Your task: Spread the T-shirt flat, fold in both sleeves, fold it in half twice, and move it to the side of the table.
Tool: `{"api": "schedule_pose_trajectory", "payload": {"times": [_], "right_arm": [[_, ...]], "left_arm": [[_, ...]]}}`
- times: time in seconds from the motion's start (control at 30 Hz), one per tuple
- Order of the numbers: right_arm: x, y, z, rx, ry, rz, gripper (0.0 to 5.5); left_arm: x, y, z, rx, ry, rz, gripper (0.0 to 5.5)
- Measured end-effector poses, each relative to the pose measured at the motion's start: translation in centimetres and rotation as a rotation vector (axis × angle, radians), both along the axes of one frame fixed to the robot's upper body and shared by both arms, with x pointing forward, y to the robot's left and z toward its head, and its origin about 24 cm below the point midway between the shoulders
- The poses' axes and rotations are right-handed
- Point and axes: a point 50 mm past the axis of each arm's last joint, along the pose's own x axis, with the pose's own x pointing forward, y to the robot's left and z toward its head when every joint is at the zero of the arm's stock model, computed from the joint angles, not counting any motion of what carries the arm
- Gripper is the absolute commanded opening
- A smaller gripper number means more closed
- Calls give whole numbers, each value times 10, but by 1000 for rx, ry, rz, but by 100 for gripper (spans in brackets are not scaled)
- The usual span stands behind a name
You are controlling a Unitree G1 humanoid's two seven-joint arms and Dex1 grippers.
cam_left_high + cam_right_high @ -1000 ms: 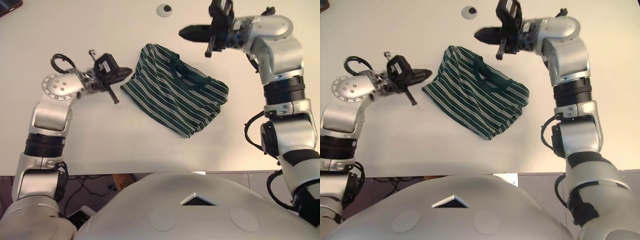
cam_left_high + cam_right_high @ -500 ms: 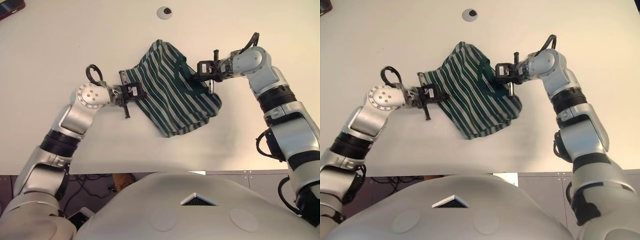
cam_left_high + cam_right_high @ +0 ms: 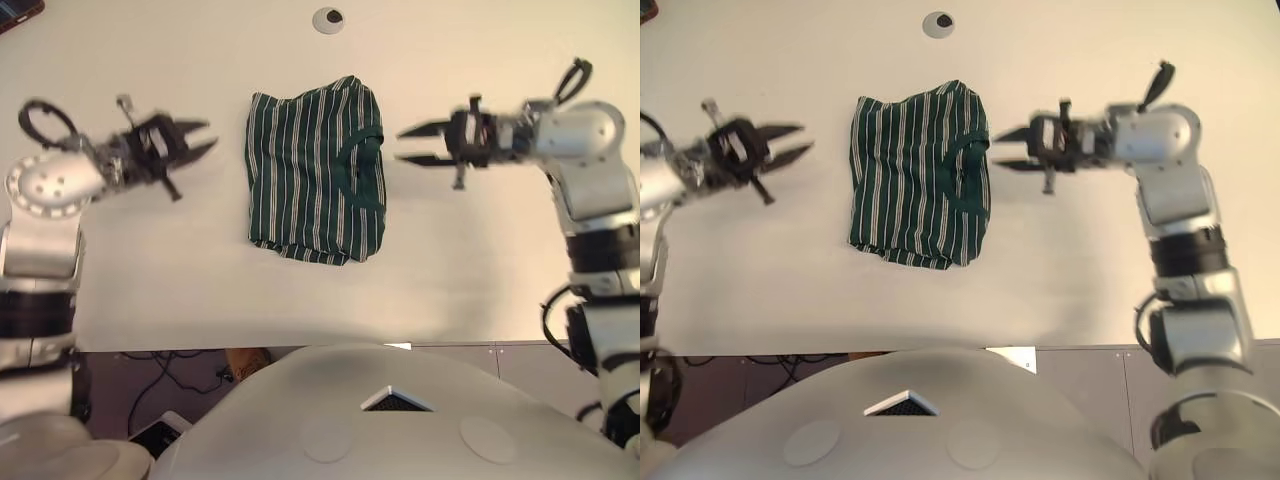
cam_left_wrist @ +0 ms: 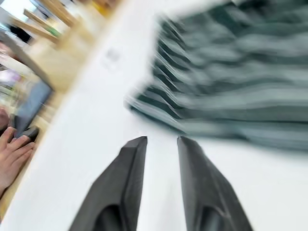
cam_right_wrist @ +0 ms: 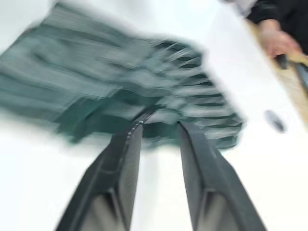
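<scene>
The T-shirt [image 3: 316, 170], dark green with thin white stripes, lies on the white table [image 3: 480, 260] as a folded bundle of nearly rectangular form, about in the middle between the two arms. Its stripes run from the far edge toward the near edge. The neck opening is on the side that faces the robot's right arm, and the near edge is a little rumpled, not straight. The left gripper [image 3: 209, 135] is on the robot's left side of the shirt, apart from the cloth, with bare table between its tips and the shirt's edge. Its two fingers are spread and nothing is between them; in the left wrist view the dark fingers [image 4: 127, 178] point toward the striped cloth, with white table in the gap between them. The right gripper [image 3: 400, 145] is on the other side, its tips just beside the shirt's edge near the neck opening but not touching it. Its fingers are spread too and hold nothing; in the right wrist view the fingers [image 5: 120, 173] point at the green bundle, which lies just past their tips. Beyond the far edge of the shirt a small round grommet [image 3: 327, 19] with a dark hole sits in the table surface, and a dark flat object [image 3: 15, 10] lies at the far left corner.
</scene>
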Motion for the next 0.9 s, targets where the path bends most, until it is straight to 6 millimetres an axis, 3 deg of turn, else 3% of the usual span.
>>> {"api": "schedule_pose_trajectory", "payload": {"times": [0.03,0.13,0.27,0.57,0.63,0.9], "right_arm": [[-4,-1,-4,-20,-24,30,217],[-8,0,-16,-57,-188,113,217],[-12,1,-38,-99,-331,199,217],[-27,45,-60,60,-559,395,217],[-26,48,-60,63,-586,420,186],[-18,56,-70,69,-565,365,65]], "left_arm": [[-7,1,-5,37,6,-23,152],[-23,-7,-23,169,-24,-139,152],[-34,-20,-36,193,-48,-239,152],[-34,-50,-43,147,-67,-366,152],[-33,-57,-44,129,-69,-384,152],[-34,-65,-46,121,-49,-434,44]]}}
